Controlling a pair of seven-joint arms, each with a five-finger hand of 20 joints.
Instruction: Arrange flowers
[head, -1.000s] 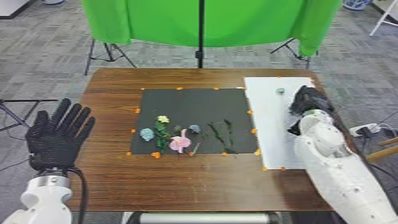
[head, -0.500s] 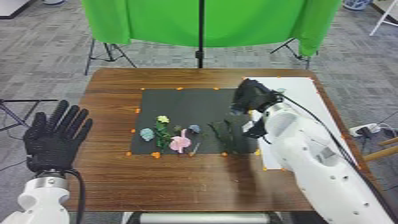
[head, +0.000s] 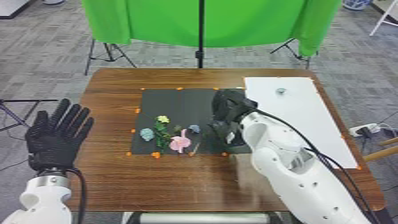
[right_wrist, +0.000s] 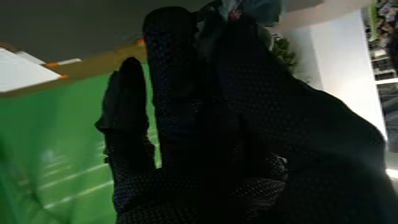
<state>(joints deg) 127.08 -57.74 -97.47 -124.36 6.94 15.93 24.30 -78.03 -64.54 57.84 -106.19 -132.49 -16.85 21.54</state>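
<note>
The left hand (head: 55, 137) is open, palm up, beside the table's left edge. The right hand (head: 233, 107) is over the right part of the dark mat (head: 182, 100). In the right wrist view, the right hand (right_wrist: 195, 115) has thumb and finger pinching a grey-blue flower (right_wrist: 260, 11), with green leaves (right_wrist: 284, 52) beside the thumb. On the mat lie a yellow flower (head: 163, 119), a light-blue flower (head: 147, 134), a pink flower-like piece (head: 180, 143) and a small blue flower (head: 194, 128). The dark stems on the mat's right are largely hidden by the right hand.
A white sheet (head: 298, 115) lies on the table's right side, with a small grey-green piece (head: 281, 91) near its far end. Orange tape marks surround the mat. Brown wood (head: 160, 185) forms the near part of the table. A green cloth (head: 204, 30) hangs behind.
The right hand has moved left from the white sheet to above the dark mat and now covers the stems there. The left hand has barely shifted; the flowers on the mat's left have stayed put.
</note>
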